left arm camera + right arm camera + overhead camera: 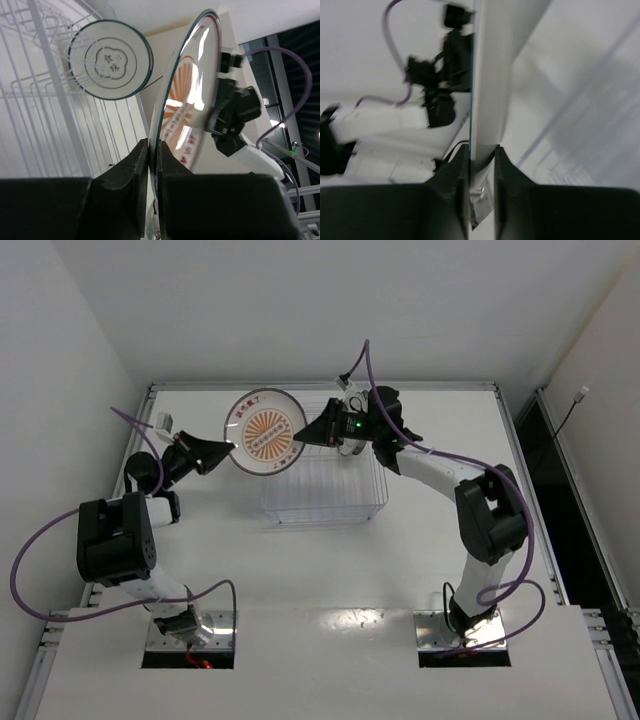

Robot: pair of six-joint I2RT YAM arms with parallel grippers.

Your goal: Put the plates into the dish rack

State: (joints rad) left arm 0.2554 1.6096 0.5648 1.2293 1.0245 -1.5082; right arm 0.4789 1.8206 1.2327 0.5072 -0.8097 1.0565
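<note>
Pinching the rim of the orange plate [187, 100], the left gripper [152, 160] is closed hard on it, while the right gripper [481, 160] has its fingers pressed onto the opposite rim, so the plate hangs tilted between the two, over the left end of the dish rack [330, 502]. With both arms holding it, a pull from one before the other lets go could twist the plate loose and drop it onto the wires. Beyond the left gripper a grey-ringed plate [110, 60] stands in the rack; a third plate is out of sight, and blur hides how deep the right fingers bite.
</note>
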